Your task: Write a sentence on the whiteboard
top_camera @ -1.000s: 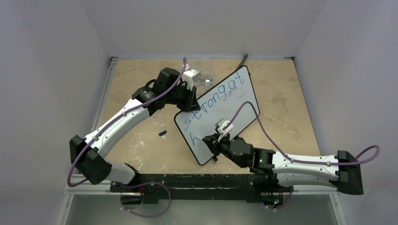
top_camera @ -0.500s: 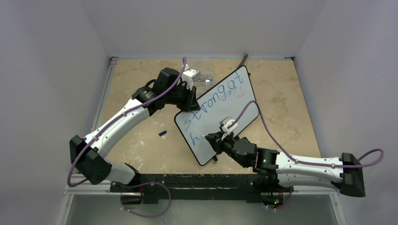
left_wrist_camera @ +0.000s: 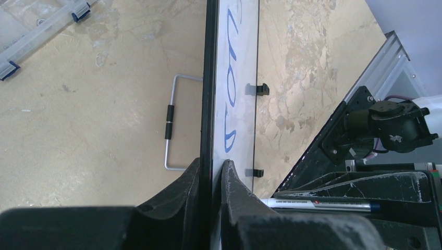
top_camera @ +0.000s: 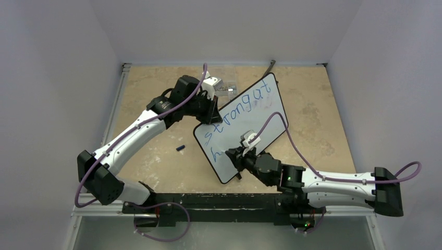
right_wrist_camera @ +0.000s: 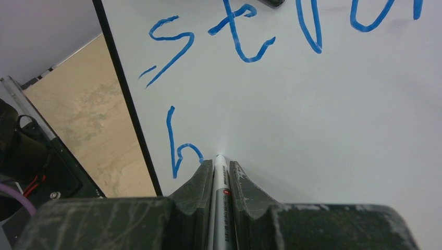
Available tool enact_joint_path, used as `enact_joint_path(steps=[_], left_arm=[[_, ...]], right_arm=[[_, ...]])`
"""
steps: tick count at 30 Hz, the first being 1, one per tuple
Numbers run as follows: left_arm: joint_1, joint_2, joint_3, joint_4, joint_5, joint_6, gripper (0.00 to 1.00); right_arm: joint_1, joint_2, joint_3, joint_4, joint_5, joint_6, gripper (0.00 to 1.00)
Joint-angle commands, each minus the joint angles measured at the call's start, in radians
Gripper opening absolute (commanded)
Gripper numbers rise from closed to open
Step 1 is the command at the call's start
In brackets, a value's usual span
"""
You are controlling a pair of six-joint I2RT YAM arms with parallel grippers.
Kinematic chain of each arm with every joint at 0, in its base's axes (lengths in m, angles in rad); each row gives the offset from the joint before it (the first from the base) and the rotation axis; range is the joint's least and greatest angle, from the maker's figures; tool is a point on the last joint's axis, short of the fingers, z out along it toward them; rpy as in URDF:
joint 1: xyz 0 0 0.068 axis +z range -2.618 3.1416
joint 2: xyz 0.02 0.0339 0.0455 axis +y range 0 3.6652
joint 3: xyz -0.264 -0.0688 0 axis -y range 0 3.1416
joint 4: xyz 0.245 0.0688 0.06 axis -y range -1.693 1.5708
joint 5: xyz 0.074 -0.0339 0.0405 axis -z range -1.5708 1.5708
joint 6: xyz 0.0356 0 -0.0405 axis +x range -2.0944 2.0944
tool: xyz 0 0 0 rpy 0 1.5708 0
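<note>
Right gripper: the right gripper [right_wrist_camera: 219,165] has its two fingers [right_wrist_camera: 198,187] pressed together on a marker [right_wrist_camera: 221,194], which lies lengthwise in the narrow gap between them.
Marker: the barrel is white and points away from the wrist. Its tip touches the whiteboard [right_wrist_camera: 339,114] just right of a blue "h".
Right gripper from above: it [top_camera: 235,156] sits over the near end of the whiteboard [top_camera: 260,130], close to the lower corner.
Whiteboard: a glossy white face in a thin black frame with rounded corners, lying diagonally across the table [top_camera: 318,109] in the top view. Whether its lower edge rests on the table cannot be told.
Sentence: the sentence [top_camera: 237,112] is in blue handwriting. The top row reads "strong at", and the second row has only the "h", just under the "s".
Left gripper: the left gripper [left_wrist_camera: 212,172] pinches the whiteboard's black-framed long edge, one finger on each face. From above it [top_camera: 212,112] sits on the left long edge, near the start of the top row.
Clips: two small black clips [left_wrist_camera: 258,89] sit on the opposite long edge.
Wire loop: a thin metal wire loop [left_wrist_camera: 169,122] with a black sleeve shows behind the board's back face.
Table: tan and mottled. A small dark blue cap [top_camera: 180,148] lies on it left of the board's near corner, apart from it. A clear plastic box [top_camera: 228,87] sits just beyond the left gripper.
</note>
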Motion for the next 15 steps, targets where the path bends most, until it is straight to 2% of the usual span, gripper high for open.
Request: enact_joint_path(steps=[1,10,15], left_arm=[[0.014,0.017,-0.022,-0.114,-0.265,0.128,0.00],[0.015,0.018,-0.022,-0.114,-0.263,0.127,0.00],[0.015,0.019,-0.022,-0.115,-0.263,0.127,0.00]], right_arm=[[-0.002,0.018,0.025,0.037,0.069,0.009,0.00],[-0.003,0.019,0.033,0.000,0.214,0.038,0.00],[-0.003,0.014,0.050,0.031,0.170,0.023,0.00]])
